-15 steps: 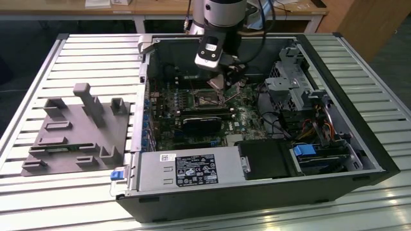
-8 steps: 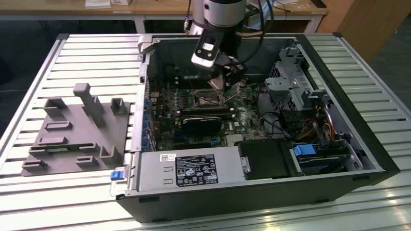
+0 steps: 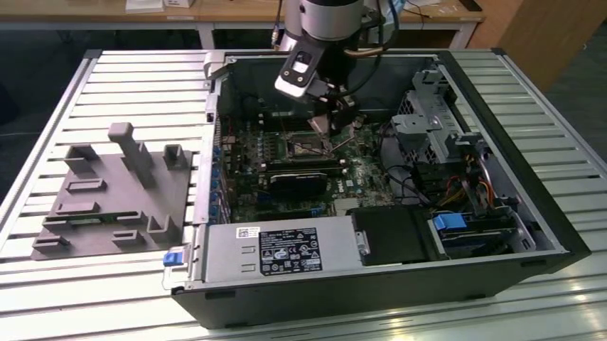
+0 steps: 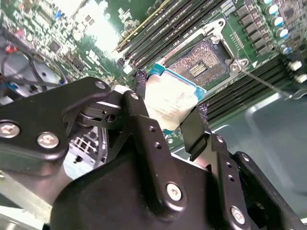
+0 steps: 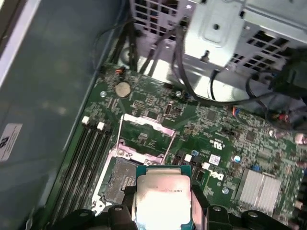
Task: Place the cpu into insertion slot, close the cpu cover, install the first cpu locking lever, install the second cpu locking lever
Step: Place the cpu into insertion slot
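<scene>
Cpu (image 4: 173, 103) clamped in gripper (image 4: 170, 98), hanging over open insertion slot (image 4: 201, 62).

Pinched by two opposite edges between black fingers (image 4: 140, 82), with silvery top turned toward the wrist cameras and a blue-green rim around it. Not yet seated: in both wrist views held just above and beside the dark recessed centre of the insertion slot, covering one corner of it in the first wrist view. Cpu cover (image 5: 146, 123) standing raised at one side of the insertion slot, a thin metal frame with a window. Thin locking lever (image 4: 268, 82) swung free beside it. Long black memory slots (image 5: 81, 163) alongside on green motherboard (image 5: 216, 124). In the exterior view, reaching down into open computer case (image 3: 379, 298) on slatted surface (image 3: 114, 78); grey fixture (image 3: 114, 192) well apart on the exterior view's left.
</scene>
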`<state>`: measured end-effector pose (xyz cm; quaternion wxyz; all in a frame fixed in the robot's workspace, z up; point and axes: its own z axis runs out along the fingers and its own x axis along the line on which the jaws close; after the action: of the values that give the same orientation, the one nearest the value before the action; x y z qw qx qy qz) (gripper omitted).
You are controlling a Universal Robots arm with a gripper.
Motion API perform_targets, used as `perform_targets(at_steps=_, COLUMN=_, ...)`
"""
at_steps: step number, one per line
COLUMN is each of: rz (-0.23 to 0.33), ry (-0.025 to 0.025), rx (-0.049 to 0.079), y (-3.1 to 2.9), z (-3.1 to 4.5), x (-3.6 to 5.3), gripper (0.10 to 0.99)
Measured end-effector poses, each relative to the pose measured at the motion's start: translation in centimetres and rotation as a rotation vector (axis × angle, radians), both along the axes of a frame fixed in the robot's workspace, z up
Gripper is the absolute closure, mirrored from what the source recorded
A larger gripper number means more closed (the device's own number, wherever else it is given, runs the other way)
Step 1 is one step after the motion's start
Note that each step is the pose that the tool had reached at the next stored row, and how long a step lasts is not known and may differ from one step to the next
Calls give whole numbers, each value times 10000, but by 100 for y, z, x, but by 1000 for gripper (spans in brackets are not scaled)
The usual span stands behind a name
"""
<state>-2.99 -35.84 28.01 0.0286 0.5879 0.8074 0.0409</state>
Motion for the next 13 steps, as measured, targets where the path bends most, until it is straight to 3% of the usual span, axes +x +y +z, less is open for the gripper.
perform_targets(at_steps=13, rz=-2277, ry=-1, rx=1, y=0, z=-72, x=-1, gripper=549)
